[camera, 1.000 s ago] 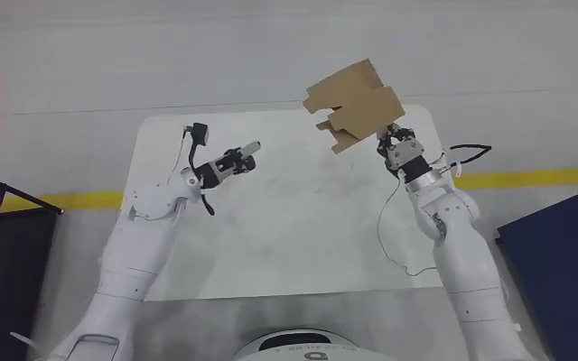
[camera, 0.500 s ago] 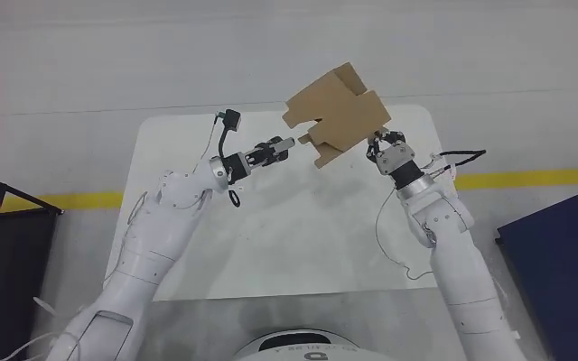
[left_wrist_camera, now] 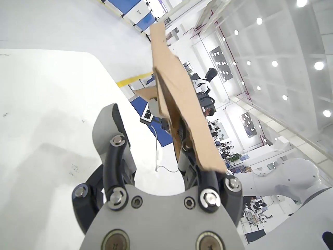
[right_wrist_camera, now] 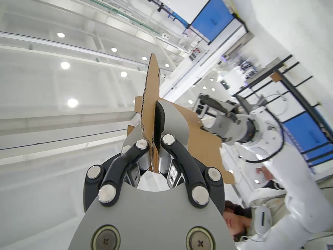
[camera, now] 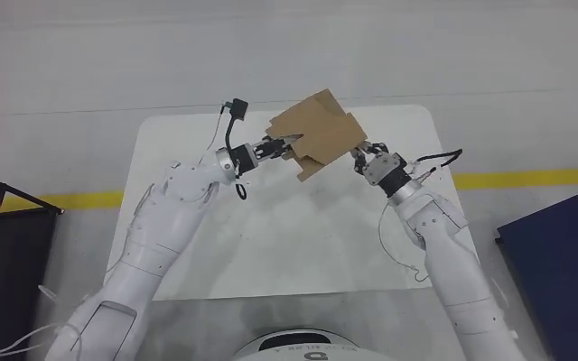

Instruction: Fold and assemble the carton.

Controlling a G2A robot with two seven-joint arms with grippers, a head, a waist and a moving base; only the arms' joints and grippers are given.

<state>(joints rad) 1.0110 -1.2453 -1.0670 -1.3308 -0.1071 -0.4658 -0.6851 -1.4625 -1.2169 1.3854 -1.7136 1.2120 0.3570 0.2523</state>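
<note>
The carton (camera: 316, 134) is a flat brown cardboard blank, held in the air over the far side of the white table (camera: 271, 244). My right gripper (camera: 362, 155) is shut on its right edge; in the right wrist view the cardboard (right_wrist_camera: 151, 100) stands edge-on between the pads (right_wrist_camera: 166, 120) of that gripper (right_wrist_camera: 154, 133). My left gripper (camera: 283, 146) is at the carton's left edge. In the left wrist view this gripper (left_wrist_camera: 148, 126) is open, and the carton (left_wrist_camera: 179, 105) lies against one finger and hides its tip.
A yellow floor line (camera: 506, 179) runs under the table. A dark blue panel (camera: 546, 253) stands to the right and a black object (camera: 18, 262) to the left. The near half of the table (left_wrist_camera: 39, 92) is bare.
The right gripper has carried the carton leftward and lower, tilting it flatter. The left arm has swung right and forward until its gripper met the carton's left edge.
</note>
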